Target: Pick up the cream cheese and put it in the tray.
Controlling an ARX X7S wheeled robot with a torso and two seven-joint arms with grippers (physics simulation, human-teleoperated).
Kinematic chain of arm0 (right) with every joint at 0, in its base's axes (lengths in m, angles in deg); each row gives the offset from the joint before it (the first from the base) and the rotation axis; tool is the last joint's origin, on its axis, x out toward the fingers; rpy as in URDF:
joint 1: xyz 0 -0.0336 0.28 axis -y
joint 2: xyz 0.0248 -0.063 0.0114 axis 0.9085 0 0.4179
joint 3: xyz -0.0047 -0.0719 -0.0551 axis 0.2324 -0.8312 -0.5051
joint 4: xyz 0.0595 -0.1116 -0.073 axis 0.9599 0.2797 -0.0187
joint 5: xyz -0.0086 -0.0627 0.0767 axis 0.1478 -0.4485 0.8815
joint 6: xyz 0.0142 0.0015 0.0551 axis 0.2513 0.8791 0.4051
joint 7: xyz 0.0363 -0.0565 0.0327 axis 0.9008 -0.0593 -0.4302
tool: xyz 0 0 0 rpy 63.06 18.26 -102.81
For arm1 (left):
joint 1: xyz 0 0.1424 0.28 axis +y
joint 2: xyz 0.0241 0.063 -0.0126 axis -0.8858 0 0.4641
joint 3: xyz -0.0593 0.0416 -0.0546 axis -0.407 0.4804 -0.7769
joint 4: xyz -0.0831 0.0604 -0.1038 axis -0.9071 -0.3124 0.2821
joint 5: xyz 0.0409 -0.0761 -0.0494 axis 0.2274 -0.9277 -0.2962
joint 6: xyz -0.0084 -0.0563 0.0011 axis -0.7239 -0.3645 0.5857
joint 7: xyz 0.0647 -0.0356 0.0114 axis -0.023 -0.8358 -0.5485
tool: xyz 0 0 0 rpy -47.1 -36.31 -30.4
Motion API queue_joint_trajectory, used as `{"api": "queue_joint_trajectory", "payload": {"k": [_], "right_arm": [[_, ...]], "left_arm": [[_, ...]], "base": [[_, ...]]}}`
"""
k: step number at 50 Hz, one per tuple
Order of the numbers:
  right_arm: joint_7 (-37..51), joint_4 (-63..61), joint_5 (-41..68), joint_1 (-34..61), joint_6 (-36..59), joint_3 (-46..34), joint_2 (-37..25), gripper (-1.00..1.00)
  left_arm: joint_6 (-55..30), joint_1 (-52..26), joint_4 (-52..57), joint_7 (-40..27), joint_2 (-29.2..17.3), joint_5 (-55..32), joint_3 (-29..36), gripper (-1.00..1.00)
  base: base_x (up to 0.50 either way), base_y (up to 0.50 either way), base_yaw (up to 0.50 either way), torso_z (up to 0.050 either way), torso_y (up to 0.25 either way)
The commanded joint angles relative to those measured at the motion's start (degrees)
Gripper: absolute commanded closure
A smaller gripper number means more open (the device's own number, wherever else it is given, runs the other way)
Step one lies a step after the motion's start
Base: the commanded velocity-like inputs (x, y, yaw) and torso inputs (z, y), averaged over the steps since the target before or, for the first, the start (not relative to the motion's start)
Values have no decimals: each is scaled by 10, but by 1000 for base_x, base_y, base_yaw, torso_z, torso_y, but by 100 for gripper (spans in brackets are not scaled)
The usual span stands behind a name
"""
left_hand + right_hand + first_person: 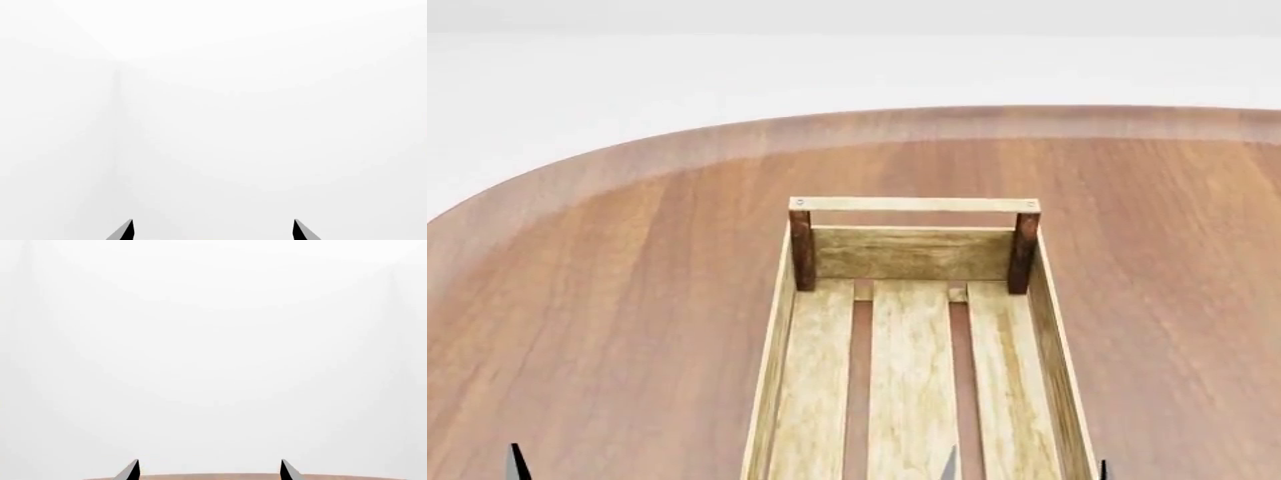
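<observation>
The cream cheese is out of view in all three views. The tray (913, 204), a light wooden slatted crate with dark brown corner posts and a rail handle at its far end, lies lengthwise in the middle of the head view, and the part in view holds nothing. My right gripper (1026, 467) shows as two dark tips at the bottom edge, over the tray's near right part. It is open and holds nothing (209, 470). My left gripper (213, 230) is open too, facing only white background. One of its fingertips (517, 462) pokes up at the lower left.
The tray rests on a round brown wooden table (627, 280) whose far edge curves across the head view, white floor beyond it. A thin strip of the table (213, 477) shows between the right gripper's tips in the right wrist view.
</observation>
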Motion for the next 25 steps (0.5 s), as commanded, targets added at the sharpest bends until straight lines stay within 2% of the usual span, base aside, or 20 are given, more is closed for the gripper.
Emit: {"api": "queue_joint_trajectory", "payload": {"k": [1, 25], "right_arm": [[9, 1, -4, 1, 0, 2, 0, -100], [60, -18, -19, 3, 42, 46, 1, -100]], "left_arm": [[1, -1, -1, -4, -3, -1, 2, -100], [-2, -3, 1, -9, -8, -3, 7, -100]], "base": [[0, 0, 0, 0, 0], [0, 0, 0, 0, 0]]}}
